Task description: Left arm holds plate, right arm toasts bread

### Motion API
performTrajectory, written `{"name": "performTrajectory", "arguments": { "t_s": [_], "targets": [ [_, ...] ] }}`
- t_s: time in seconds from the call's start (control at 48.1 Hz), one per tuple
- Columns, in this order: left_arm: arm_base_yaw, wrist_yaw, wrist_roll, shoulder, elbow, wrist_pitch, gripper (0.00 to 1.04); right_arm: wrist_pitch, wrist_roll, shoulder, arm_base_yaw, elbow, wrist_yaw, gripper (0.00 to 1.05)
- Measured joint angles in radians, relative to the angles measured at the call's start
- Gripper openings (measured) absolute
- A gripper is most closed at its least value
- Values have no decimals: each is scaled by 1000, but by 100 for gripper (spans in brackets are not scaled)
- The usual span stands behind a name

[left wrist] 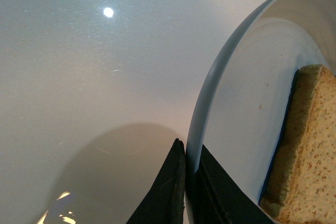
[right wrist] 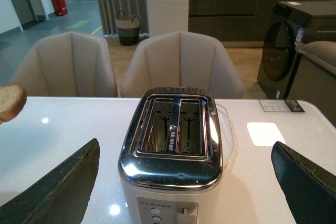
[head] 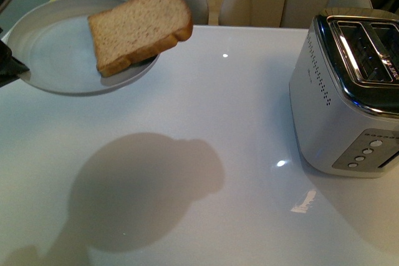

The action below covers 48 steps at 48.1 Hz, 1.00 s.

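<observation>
My left gripper point(left wrist: 186, 153) is clamped on the rim of the plate point(head: 50, 60), which is held above the table point(head: 206, 110) at far left. The bread slice point(head: 140, 29) overhangs the plate's right edge. My right gripper point(right wrist: 185, 148) is spread wide, facing the toaster point(head: 340, 98) at right.

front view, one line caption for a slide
Left gripper holds a plate aloft, bread slice overhanging its rim, with a two-slot toaster on the table at right.
</observation>
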Motion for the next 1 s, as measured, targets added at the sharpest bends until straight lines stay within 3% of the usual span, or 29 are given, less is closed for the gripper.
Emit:
{"name": "performTrajectory", "arguments": {
  "t_s": [0.54, 0.997],
  "targets": [
    [-357, -38, -92, -224, 141, -266, 3, 0, 0, 0, 0, 0, 0, 96],
    [-411, -39, -149, -253, 151, -286, 3, 0, 0, 0, 0, 0, 0, 96]
  ]
}}
